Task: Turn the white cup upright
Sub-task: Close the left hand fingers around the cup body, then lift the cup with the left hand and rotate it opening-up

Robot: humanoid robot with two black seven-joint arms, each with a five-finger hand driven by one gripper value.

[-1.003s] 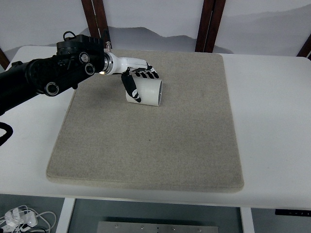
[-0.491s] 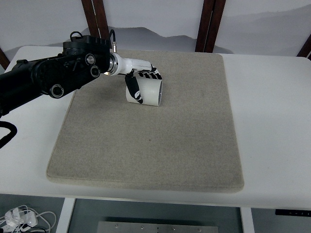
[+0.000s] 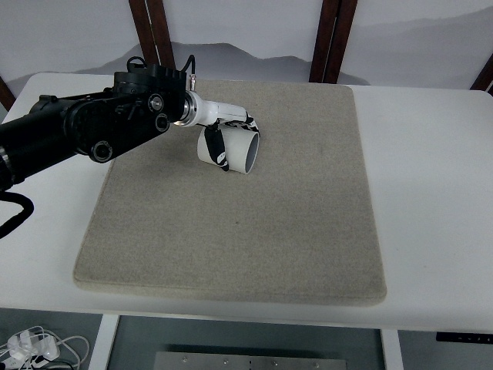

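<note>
Your left hand [image 3: 229, 132] reaches in from the left edge, fingers wrapped around the white cup [image 3: 229, 148]. You'll see the cup tilted on its side, on the far part of the grey mat [image 3: 239, 231].

The left hand [image 3: 227, 127] wraps the white cup [image 3: 229, 149], so the cup's far side and the part under the fingers are covered. The left arm [image 3: 69, 135] runs off the picture's left edge. The table [image 3: 431, 177] is cut off at the right, and its far-right corner is out of view.
</note>
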